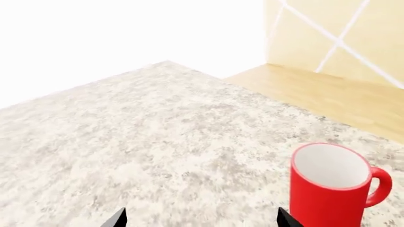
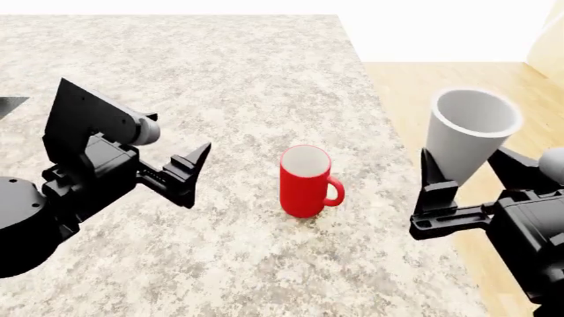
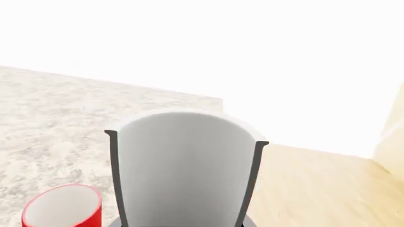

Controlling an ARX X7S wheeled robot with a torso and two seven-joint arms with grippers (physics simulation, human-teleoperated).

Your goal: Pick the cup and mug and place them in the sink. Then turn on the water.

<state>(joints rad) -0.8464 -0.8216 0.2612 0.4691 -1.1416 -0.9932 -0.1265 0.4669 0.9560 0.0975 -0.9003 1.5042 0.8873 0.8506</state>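
The red mug [image 2: 308,181] stands upright on the speckled stone counter [image 2: 220,79], its handle turned toward the right arm. My left gripper [image 2: 189,175] hovers open to the mug's left with nothing between its fingers. In the left wrist view the mug [image 1: 331,187] sits just outside one fingertip of the left gripper [image 1: 200,221]. My right gripper [image 2: 467,168] is shut on the pale cup [image 2: 467,132] and holds it upright in the air past the counter's right edge. The cup [image 3: 183,170] fills the right gripper [image 3: 187,146], with the mug [image 3: 63,208] to its left. The sink and the water faucet are out of view.
The counter's right edge [image 2: 387,132] drops to a wooden floor [image 2: 423,86]. A dark flat corner [image 2: 10,104] shows at the head view's left edge. A pale yellow wall with white lines [image 1: 334,33] stands beyond the floor.
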